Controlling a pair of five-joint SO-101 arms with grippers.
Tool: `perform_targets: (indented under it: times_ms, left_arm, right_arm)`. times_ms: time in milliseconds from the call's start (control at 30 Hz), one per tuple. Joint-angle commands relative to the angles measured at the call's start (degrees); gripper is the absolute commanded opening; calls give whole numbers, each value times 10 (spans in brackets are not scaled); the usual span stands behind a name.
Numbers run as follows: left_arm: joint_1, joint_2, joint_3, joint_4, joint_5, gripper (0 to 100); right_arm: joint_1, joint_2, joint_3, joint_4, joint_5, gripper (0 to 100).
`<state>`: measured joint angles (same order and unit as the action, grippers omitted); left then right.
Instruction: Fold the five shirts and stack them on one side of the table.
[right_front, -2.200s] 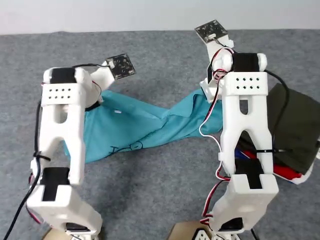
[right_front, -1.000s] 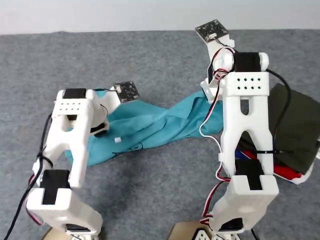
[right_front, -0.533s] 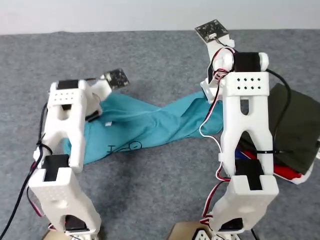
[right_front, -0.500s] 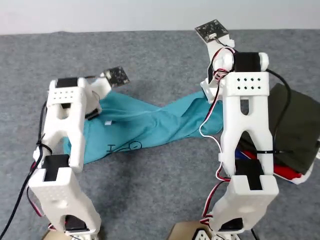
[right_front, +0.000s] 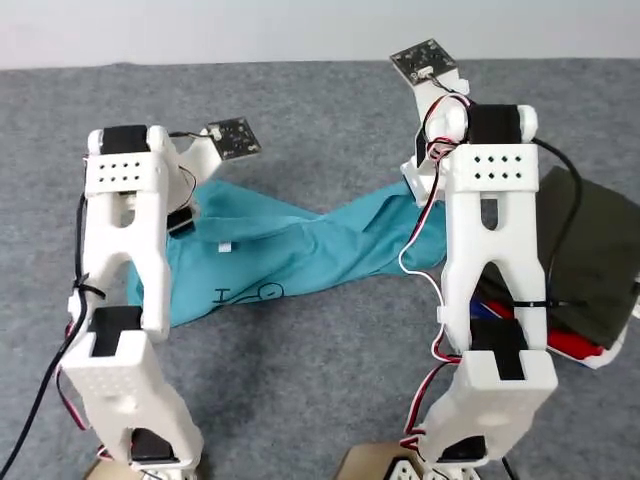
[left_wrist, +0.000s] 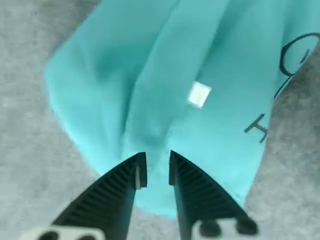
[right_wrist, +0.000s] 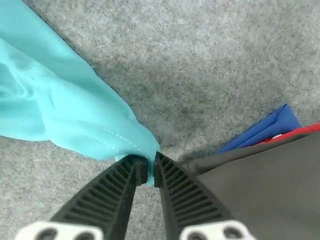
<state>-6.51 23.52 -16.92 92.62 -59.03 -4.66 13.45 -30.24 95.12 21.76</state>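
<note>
My left claw (left_wrist: 155, 167) is slightly open and empty, above the teal shirt (left_wrist: 210, 50) close to one end, near a small white tag (left_wrist: 199, 94). My right claw (right_wrist: 150, 169) is closed on the shirt's other end, pinching a corner just beside the stack of folded shirts (right_front: 585, 300). Between my two claws the teal shirt stretches as a twisted band across the grey surface (right_front: 330, 110). The stack lies on my right side: a dark olive shirt (right_wrist: 260, 200) on top, a red shirt (right_front: 575, 345) and a blue shirt (right_wrist: 265, 131) peeking out beneath.
</note>
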Motion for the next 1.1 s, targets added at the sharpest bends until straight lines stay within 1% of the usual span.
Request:
perform_targets:
  times_ms: [0,67,133,333,467,567,700,800,967,1067]
  left_arm:
    - [10,32,0,-40,-6,111]
    - [10,58,-2,-70,-5,153]
    - [9,83,-7,-93,-5,174]
    - [7,153,-75,-118,-6,174]
    - [-6,200,-157,-120,-1,171]
    - [-18,225,-227,-119,21,130]
    - [-21,251,-287,-100,22,86]
    - [-17,267,-311,-76,22,80]
    - [-17,282,-325,-71,22,73]
    - [-16,282,-335,-53,22,11]
  right_arm:
    - [-4,-34,-30,5,-5,9]
    - [-4,-34,-30,5,-5,9]
    - [-3,-34,-30,5,-5,9]
    - [-2,-34,-30,6,-5,9]
    - [-1,-35,-30,6,-5,9]
    - [-1,-36,-30,6,-5,9]
    - [-1,-36,-30,6,-5,9]
    - [-2,-36,-30,6,-5,9]
    - [-1,-38,-30,6,-5,9]
    - [-1,-39,-30,7,-5,9]
